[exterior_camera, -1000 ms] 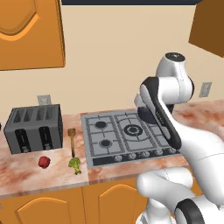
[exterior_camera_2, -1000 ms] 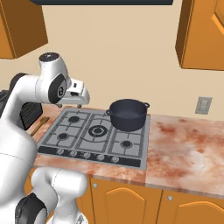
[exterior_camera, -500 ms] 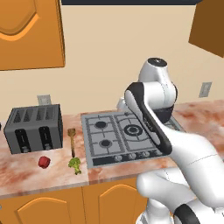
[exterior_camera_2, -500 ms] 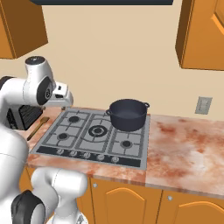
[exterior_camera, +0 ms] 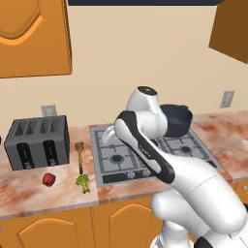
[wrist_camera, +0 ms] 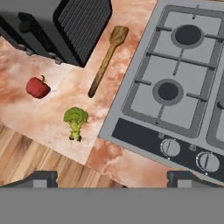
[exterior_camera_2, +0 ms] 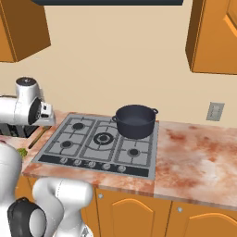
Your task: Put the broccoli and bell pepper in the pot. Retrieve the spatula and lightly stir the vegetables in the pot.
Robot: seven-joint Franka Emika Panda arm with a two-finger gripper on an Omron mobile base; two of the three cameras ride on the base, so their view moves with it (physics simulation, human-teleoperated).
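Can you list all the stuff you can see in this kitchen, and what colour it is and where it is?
broccoli: one, green, on the counter near its front edge, left of the stove.
bell pepper: one, red, on the counter in front of the toaster.
spatula: one, brown wood, lying flat between toaster and stove.
toaster: one, dark grey, at the back of the counter.
pot: one, dark grey-black, on the stove's back right burner.
stove: one, grey, several burners, knobs along the front.
cupboards: orange wood, above and below the counter.
wall sockets: two, pale, one behind the toaster, one behind the counter on the right.
claw: one, dark tips, open, empty, high above the counter.
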